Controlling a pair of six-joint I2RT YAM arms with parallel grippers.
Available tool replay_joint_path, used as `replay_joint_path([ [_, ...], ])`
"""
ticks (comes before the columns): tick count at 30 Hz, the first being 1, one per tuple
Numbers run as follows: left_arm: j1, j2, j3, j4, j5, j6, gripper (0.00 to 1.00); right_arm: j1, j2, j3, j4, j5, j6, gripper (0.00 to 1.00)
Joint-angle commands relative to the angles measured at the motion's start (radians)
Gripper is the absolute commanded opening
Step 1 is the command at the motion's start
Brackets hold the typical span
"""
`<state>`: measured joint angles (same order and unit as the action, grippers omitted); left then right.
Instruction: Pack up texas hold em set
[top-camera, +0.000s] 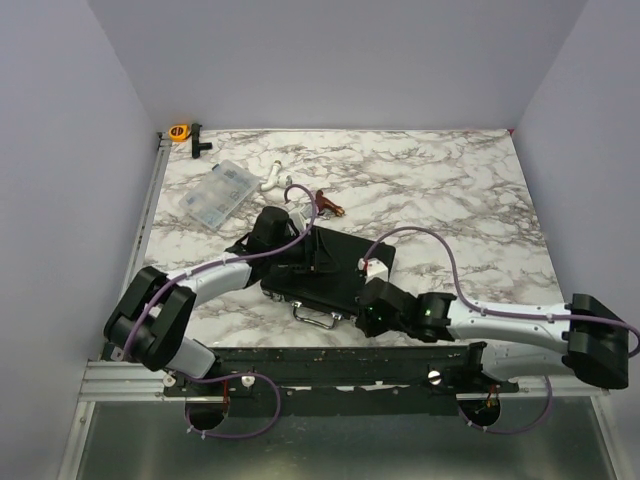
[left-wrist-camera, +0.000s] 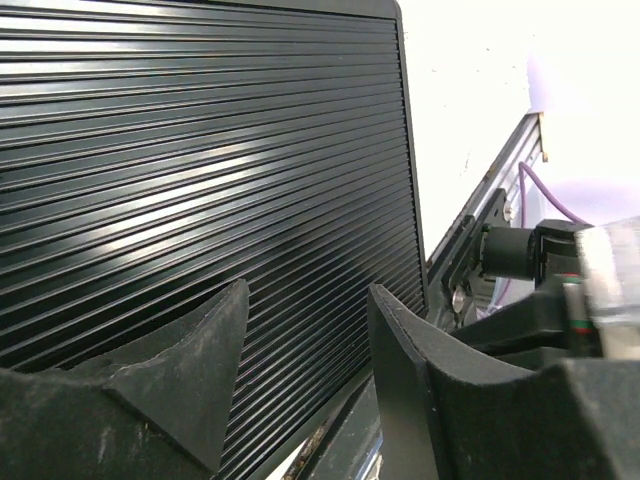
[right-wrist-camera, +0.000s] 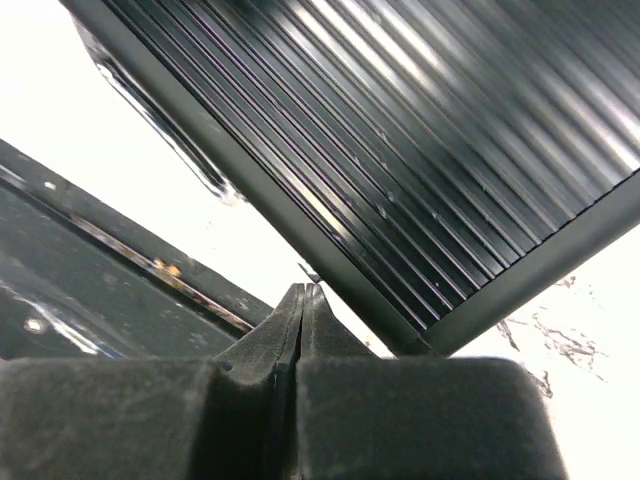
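The black briefcase (top-camera: 330, 262) is lying shut and flat on the tabletop (top-camera: 450, 190), close to the arms. The left fingers (left-wrist-camera: 205, 350) are hovering half open over its ribbed lid, holding nothing, likely to steady it. The right fingers (right-wrist-camera: 285, 325) are pressing closed, empty, beside its corner.

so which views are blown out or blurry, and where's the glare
Top external: evenly lit and sharp, though the black briefcase shows little detail. Left wrist: table washed out to white, glare streaks across the case's ribbed surface. Right wrist: table blown out at left, bright streaks on the ribs, obvious motion blur.
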<state>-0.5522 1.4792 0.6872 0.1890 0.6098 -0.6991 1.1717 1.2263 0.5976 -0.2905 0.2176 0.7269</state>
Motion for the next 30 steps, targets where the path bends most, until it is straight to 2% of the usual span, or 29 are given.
replay_joint_path([
  [1,0.001,-0.064,-0.043,-0.156,-0.053,0.047,0.53,-0.012,-0.091,0.035,0.063,0.098,-0.076,0.01],
  [8,0.109,-0.168,-0.003,-0.246,-0.005,0.053,0.56,-0.012,0.06,0.13,0.253,-0.024,-0.216,0.01],
  [16,0.197,-0.453,-0.157,-0.33,-0.111,0.006,0.56,-0.028,0.163,0.17,0.443,0.108,-0.222,0.01],
  [18,0.214,-0.52,-0.192,-0.367,-0.138,-0.014,0.52,-0.057,0.18,0.179,0.464,0.089,-0.227,0.01],
  [22,0.231,-0.605,-0.237,-0.446,-0.195,-0.078,0.35,-0.122,0.207,0.184,0.49,0.034,-0.218,0.01],
  [30,0.233,-0.627,-0.255,-0.579,-0.269,-0.113,0.22,-0.178,0.238,0.149,0.504,0.007,-0.203,0.01],
])
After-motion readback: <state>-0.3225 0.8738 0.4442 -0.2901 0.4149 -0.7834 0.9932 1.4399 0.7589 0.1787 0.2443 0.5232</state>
